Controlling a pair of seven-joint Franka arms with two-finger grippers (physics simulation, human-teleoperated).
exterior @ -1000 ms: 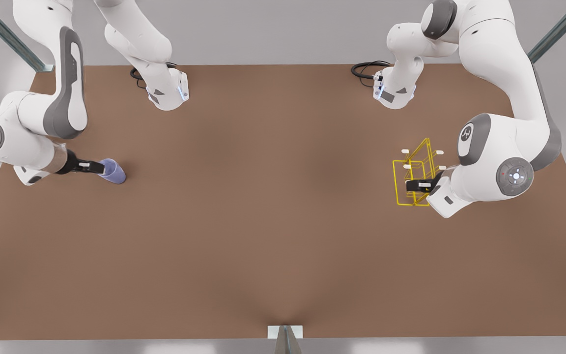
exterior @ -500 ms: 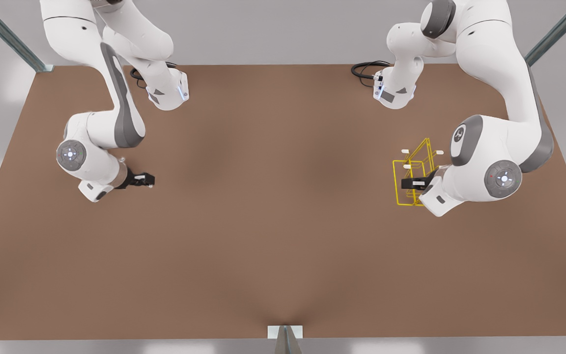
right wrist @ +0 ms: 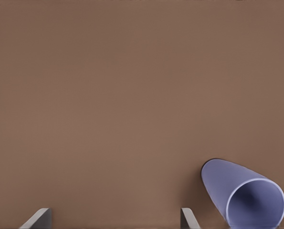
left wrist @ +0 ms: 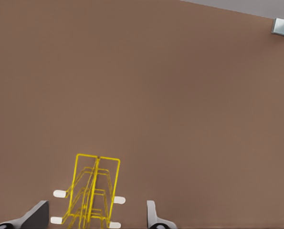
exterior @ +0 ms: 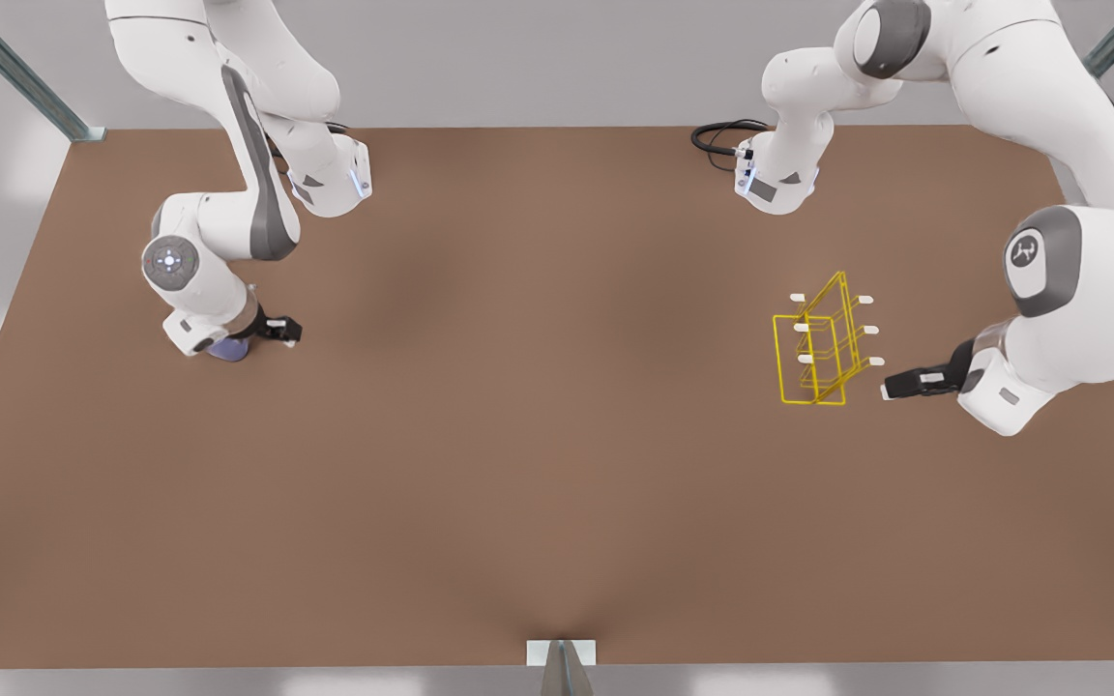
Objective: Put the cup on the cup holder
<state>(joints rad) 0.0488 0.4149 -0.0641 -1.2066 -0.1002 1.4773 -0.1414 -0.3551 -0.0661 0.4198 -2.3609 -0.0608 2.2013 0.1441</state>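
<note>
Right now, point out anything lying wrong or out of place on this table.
The cup stands upright on the table, beside the right gripper, whose open fingers hold nothing. The cup holder stands upright near the open left gripper.

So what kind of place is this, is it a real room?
Probably not a real room: it looks like a computer-made robot test bench. A plain brown table carries two white arms, a yellow cup holder and a lavender cup standing upright. The left gripper and right gripper both hang open.
</note>
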